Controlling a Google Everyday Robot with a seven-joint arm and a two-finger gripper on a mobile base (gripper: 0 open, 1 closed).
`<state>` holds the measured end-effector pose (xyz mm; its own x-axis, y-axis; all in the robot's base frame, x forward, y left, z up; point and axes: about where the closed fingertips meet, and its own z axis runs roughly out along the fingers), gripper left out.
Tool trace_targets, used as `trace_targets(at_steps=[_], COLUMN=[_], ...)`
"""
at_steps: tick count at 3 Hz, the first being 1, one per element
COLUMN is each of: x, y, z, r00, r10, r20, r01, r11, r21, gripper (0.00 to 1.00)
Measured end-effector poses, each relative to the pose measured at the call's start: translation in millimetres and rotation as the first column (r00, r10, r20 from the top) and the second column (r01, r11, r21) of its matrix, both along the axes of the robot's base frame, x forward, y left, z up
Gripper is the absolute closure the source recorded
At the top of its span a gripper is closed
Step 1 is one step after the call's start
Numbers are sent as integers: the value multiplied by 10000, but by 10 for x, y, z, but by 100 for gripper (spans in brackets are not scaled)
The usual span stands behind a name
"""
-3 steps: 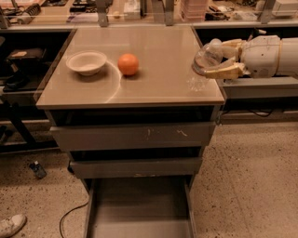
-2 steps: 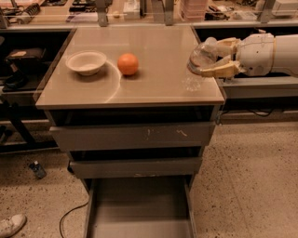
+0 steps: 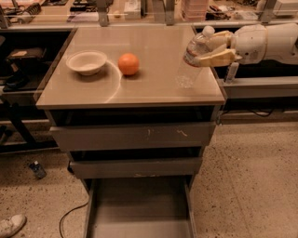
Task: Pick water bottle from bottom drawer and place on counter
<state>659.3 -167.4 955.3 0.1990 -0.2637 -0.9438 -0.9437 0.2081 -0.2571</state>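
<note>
The water bottle (image 3: pixel 192 58) is clear and ribbed with a white cap. It tilts, cap up and to the right, over the right side of the counter (image 3: pixel 149 88), its base low near the surface. My gripper (image 3: pixel 215 47) comes in from the right and is shut on the bottle's upper part, one finger on its far side and one on its near side. The bottom drawer (image 3: pixel 139 209) stands pulled open below, and its floor is bare.
A white bowl (image 3: pixel 86 62) and an orange ball (image 3: pixel 128 63) sit on the counter's left half. A cluttered workbench (image 3: pixel 116 9) runs behind. A small dark bottle (image 3: pixel 37 169) and a cable (image 3: pixel 70 216) lie on the floor at left.
My gripper has carried the bottle a little toward the counter's far side and slightly left, still near its right edge. The bottle stays tilted in the grip.
</note>
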Motion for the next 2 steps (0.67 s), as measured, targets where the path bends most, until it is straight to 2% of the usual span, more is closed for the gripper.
trace_targets(at_steps=[2], x=[212], y=[88], z=[107], r00=[9942], r10=[783], r20=[-742], r01=[-798], r11=[9967], r21=[-170], gripper=[100])
